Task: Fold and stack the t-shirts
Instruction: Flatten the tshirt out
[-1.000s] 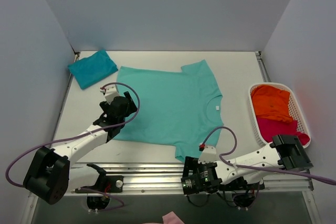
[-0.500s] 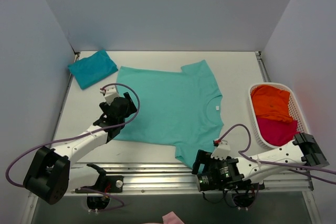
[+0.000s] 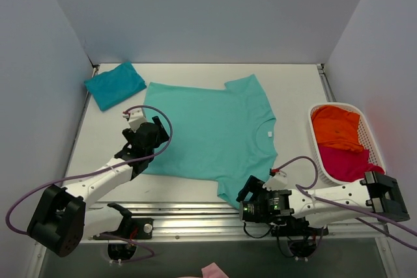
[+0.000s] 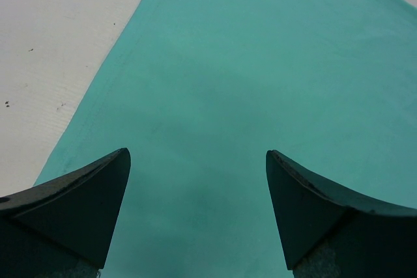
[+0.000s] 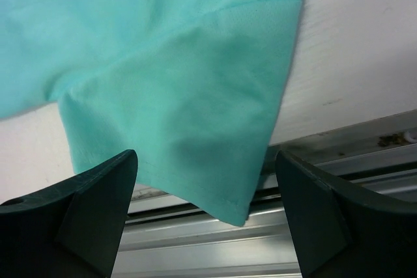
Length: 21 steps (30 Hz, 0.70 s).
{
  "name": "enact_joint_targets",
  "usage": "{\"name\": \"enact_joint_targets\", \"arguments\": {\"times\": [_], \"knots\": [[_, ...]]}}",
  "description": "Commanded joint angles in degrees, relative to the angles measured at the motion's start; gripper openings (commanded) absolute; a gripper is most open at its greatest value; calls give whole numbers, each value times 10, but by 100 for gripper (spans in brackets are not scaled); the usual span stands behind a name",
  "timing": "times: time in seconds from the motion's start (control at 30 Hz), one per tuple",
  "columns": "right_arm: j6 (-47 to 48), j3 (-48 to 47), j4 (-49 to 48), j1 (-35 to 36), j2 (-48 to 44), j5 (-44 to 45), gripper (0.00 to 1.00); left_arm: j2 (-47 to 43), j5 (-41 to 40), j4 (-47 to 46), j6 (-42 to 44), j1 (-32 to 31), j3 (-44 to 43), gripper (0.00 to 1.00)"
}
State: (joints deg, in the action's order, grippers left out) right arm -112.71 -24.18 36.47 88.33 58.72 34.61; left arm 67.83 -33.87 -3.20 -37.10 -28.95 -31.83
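A light mint-green t-shirt [image 3: 212,128] lies spread flat in the middle of the table, its white neck label [image 3: 270,133] toward the right. My left gripper [image 3: 156,136] is open over the shirt's left hem; in the left wrist view the green cloth [image 4: 247,83] fills the gap between the fingers. My right gripper [image 3: 246,193] is open at the shirt's near sleeve [image 5: 195,115], which hangs over the table's front rail. A folded darker teal t-shirt [image 3: 115,84] lies at the back left. Orange [image 3: 335,127] and magenta [image 3: 345,161] shirts lie in the basket.
A white basket [image 3: 317,151] stands at the right edge. Grey walls close in the table on three sides. A metal rail [image 3: 189,216] runs along the front edge and also shows in the right wrist view [image 5: 260,239].
My right arm has swung its gripper back left and up toward the shirt's near sleeve. The left arm has shifted only slightly.
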Motion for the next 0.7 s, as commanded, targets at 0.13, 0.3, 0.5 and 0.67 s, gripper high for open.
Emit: {"name": "enact_joint_targets", "arguments": {"times": [0.13,0.3,0.5,0.67], "knots": [[49,19,-104,-69,48,-23,82,-13,-9,-23,-2,-2,-1,94],[57,2,-85,-72,66,-39,82,-12,-9,-24,-1,-1,-1,94],[50,7,-72,-61,58,-67,82,-11,-8,-27,-1,-1,0,94],[47,-27,-23,-30,64,-68,83,-12,-11,-26,1,-2,-1,94]]}}
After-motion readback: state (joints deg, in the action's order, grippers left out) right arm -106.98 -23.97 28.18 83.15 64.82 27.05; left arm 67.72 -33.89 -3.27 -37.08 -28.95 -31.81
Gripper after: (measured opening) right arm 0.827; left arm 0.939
